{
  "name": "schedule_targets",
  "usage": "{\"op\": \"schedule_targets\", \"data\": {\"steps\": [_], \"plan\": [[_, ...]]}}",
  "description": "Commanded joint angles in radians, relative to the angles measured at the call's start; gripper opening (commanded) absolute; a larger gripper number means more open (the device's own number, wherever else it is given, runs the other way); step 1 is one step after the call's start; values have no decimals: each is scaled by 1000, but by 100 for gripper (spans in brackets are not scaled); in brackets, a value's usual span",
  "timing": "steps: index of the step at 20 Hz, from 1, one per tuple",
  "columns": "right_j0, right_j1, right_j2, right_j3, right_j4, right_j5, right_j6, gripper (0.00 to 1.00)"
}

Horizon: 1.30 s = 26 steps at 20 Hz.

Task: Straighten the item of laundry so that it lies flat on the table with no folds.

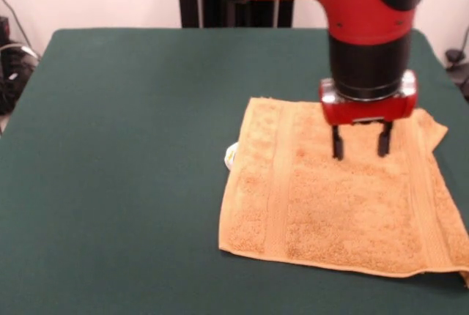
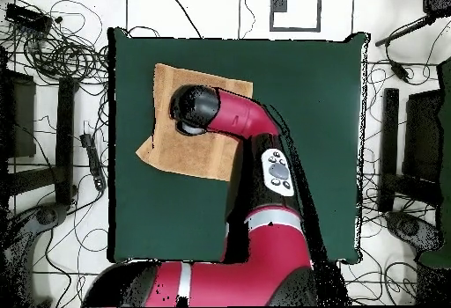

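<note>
The item of laundry [image 1: 344,201] is a golden-orange towel lying spread on the dark green table [image 1: 124,168], at the right in the front view. A small white label [image 1: 231,156] pokes out at its left edge, and its far right corner looks slightly turned. My gripper [image 1: 360,150] hangs straight down over the towel's far middle part, its two black fingers [image 1: 337,143] apart and their tips clearly above the cloth, holding nothing. In the overhead view the towel [image 2: 189,150] lies near the table's upper left, and the arm's wrist hides the gripper there.
The red and black arm [image 2: 251,120] reaches across the table [image 2: 326,146] from the base at the bottom of the overhead view. Cables and stands surround the table on the floor. The towel's right edge lies close to the table's edge in the front view.
</note>
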Motion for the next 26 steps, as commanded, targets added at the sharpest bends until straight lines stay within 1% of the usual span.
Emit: {"op": "schedule_targets", "data": {"steps": [1, 3, 9, 15, 17, 26], "plan": [[-40, 62, -19, 19, -60, 105, 97, 100], [-54, 52, -21, 19, -73, 125, 78, 100], [-89, 64, -19, -3, -121, 126, 35, 100], [-76, 141, -57, -101, -168, 146, 84, 100], [-68, 151, -77, -123, -180, 180, 97, 100], [-65, 137, -76, -115, -185, 224, 116, 100]]}}
